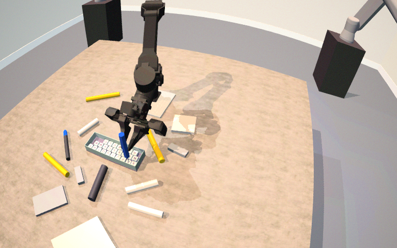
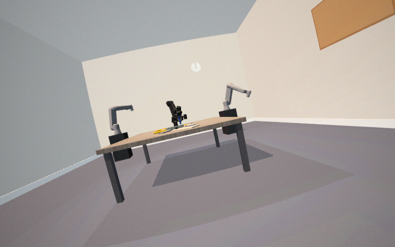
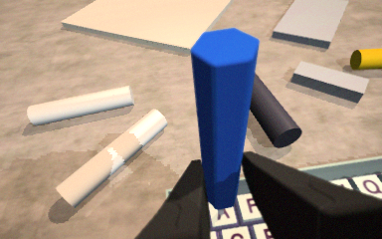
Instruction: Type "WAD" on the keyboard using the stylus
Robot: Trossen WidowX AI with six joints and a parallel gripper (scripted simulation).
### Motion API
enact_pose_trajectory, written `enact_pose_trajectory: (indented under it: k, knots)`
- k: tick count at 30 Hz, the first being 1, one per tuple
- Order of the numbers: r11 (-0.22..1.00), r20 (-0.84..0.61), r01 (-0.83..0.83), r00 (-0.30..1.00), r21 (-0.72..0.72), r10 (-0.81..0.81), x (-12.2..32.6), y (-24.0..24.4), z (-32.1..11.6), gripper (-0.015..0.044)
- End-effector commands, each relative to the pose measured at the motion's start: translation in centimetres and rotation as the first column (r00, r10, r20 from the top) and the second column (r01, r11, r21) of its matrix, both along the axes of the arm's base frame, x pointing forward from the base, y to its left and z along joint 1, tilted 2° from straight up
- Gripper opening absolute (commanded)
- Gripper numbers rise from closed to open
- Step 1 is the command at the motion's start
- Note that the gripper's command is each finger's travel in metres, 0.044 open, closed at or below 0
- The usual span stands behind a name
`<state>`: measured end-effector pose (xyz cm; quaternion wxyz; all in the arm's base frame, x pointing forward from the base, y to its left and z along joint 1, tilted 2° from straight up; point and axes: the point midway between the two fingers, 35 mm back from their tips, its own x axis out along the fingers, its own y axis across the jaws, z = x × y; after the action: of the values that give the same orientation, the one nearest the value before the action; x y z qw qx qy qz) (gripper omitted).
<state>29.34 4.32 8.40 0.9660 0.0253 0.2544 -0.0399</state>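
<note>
Standing upright between end effector [image 3: 224, 199] fingers: blue stylus [image 3: 225, 115], tip over keyboard [image 1: 93, 139].

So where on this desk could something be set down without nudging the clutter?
The broad stretch of desk right of the small gray block is bare to the edge. Crowded: around the keyboard, where the gripper holds the blue stylus, ringed by cylinders and pads.

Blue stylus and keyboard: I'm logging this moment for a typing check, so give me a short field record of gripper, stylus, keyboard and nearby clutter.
gripper: gripper shut on the blue stylus
stylus pose: near upright, tip down over the keys
tip location: at the key marked A; contact cannot be told
keyboard: keyboard in a teal tray on the desk
nearby: yellow cylinder beside the keyboard's end
</note>
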Motion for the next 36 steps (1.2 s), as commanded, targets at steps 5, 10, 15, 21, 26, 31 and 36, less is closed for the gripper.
enact_pose_trajectory:
  k: [5, 10, 15, 21, 26, 31, 36]
  knots:
    - [1.000, 0.001, 0.005, 1.000, 0.003, -0.005, 0.1, -0.1, 1.8, 0.0081]
    - [1.000, 0.001, 0.005, 1.000, 0.003, -0.005, 0.0, -0.2, 3.8, 0.0081]
    - [1.000, 0.001, 0.005, 1.000, 0.000, -0.005, 0.0, -0.2, 3.5, 0.0084]
    - [1.000, 0.000, 0.006, 1.000, 0.000, -0.006, 0.0, -0.2, 3.5, 0.0025]
    - [1.000, -0.004, 0.006, 1.000, 0.000, -0.006, -0.4, -1.3, 3.6, 0.0000]
    - [1.000, -0.009, 0.006, 1.000, 0.000, -0.006, -1.2, -2.8, 3.7, 0.0000]
    - [1.000, -0.011, 0.006, 1.000, 0.000, -0.006, -2.0, -4.2, 3.8, 0.0000]
